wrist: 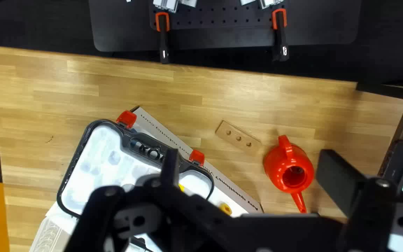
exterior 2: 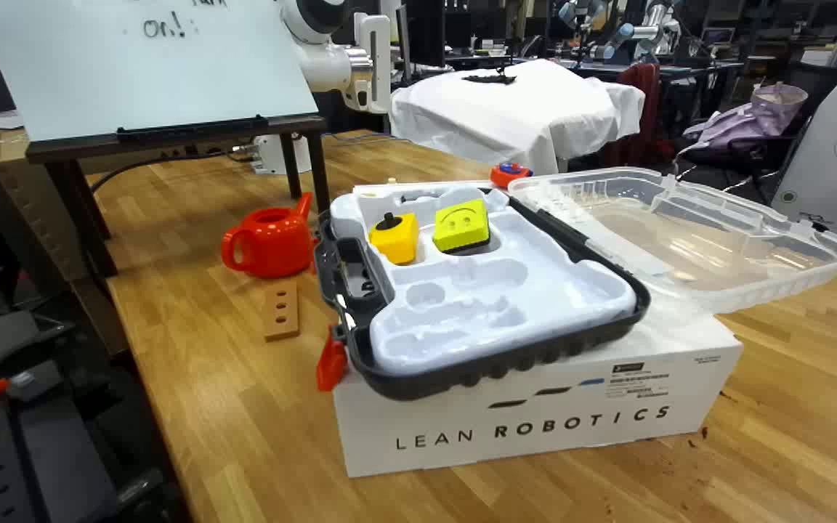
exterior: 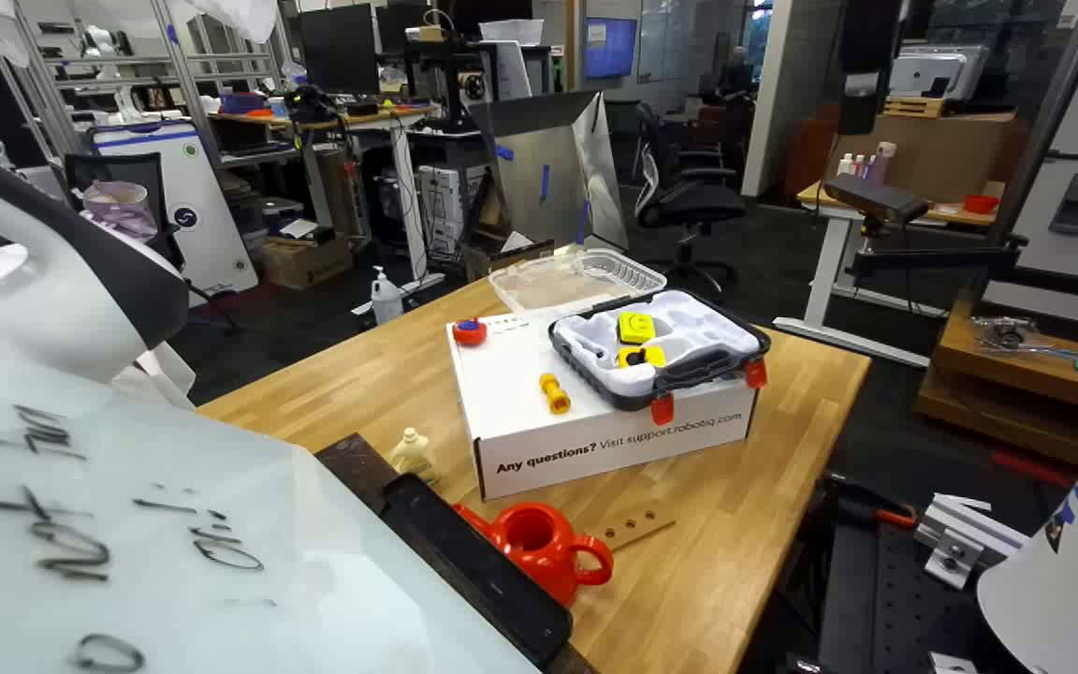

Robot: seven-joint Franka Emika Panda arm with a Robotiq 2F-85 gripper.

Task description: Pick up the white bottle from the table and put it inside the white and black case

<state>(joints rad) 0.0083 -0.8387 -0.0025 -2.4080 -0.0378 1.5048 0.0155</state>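
Note:
The white bottle, pale cream here [exterior: 413, 456], stands upright on the table beside the white cardboard box in an exterior view. It is hidden in the wrist view. The white and black case [exterior: 606, 384] lies open on top of the box, with a black shell and white moulded insert; it also shows in an exterior view [exterior 2: 455, 312] and the wrist view [wrist: 117, 164]. A yellow-green block [exterior 2: 461, 225] and a yellow block [exterior 2: 394, 237] lie in its insert. My gripper [wrist: 249, 157] is open and empty, high above the table, its fingers wide apart.
The box [exterior 2: 535, 428] carries a yellow dumbbell-shaped piece [exterior: 554, 393] and a red item [exterior: 470, 331]. The clear lid [exterior 2: 731, 225] spreads behind the case. A red teapot [exterior: 544, 548] and a wooden strip [wrist: 238, 136] lie near the bottle. A whiteboard [exterior: 174, 562] stands over the table's side.

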